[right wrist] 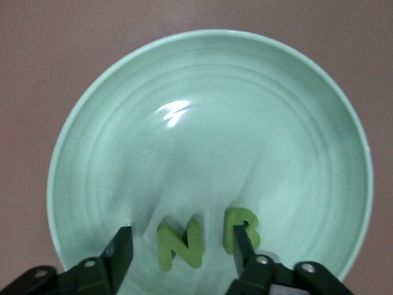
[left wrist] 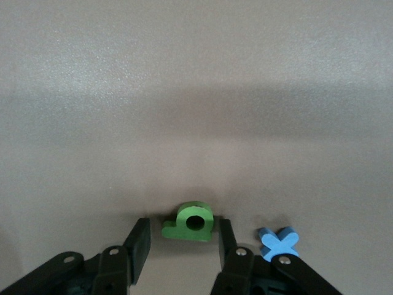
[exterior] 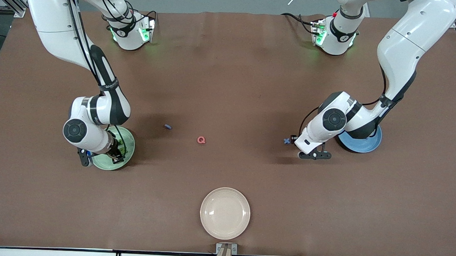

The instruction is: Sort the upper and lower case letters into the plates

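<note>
The pale mint green plate (exterior: 126, 154) (right wrist: 209, 110) lies toward the right arm's end of the table. My right gripper (exterior: 100, 158) (right wrist: 181, 243) hangs low over it, open. A green N (right wrist: 180, 244) lies in the plate between the fingers, touching neither, with a green B (right wrist: 245, 226) beside it. The sky blue plate (exterior: 367, 145) sits at the left arm's end. Next to it my left gripper (exterior: 315, 155) (left wrist: 182, 236) is down at the table, open around a small green letter (left wrist: 190, 222), with a gap on one side. A blue x (exterior: 287, 141) (left wrist: 277, 241) lies just outside one finger.
A red Q (exterior: 201, 140) lies mid-table, and a small dark blue letter (exterior: 168, 126) sits a little farther from the front camera, toward the right arm's end. A cream-white plate (exterior: 225, 213) stands by the table edge nearest that camera.
</note>
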Controlling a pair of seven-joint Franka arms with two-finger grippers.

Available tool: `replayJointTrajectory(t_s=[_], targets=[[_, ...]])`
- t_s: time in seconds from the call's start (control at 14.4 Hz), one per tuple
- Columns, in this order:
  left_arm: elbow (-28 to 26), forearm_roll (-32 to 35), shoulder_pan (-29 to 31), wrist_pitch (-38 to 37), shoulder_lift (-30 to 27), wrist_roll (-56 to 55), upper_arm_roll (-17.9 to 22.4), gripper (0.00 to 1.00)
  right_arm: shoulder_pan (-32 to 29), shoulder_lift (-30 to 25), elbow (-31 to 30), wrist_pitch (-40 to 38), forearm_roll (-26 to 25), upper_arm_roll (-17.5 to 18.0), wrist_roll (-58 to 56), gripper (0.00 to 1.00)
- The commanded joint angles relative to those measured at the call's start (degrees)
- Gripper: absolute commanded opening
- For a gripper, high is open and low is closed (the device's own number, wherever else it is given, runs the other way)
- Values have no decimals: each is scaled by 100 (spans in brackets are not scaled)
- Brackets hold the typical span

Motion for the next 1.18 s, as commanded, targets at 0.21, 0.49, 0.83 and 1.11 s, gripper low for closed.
replayJointTrajectory(t_s=[0.21, 0.49, 0.83, 1.11], targets=[[229, 384, -52, -52, 182, -365, 32, 45, -96, -487, 1317, -2844, 233, 118, -338, 100], [229, 384, -52, -52, 182, -558, 32, 28, 106, -715, 1117, -2679, 1394, 118, 29, 100], [229, 384, -35, -78, 147, -726, 32, 9, 923, -733, 625, -2196, 1307, 66, 1873, 99], [220, 384, 71, -279, -20, -639, 14, 8, 1302, -864, 19, -1661, 955, 83, 3053, 98]])
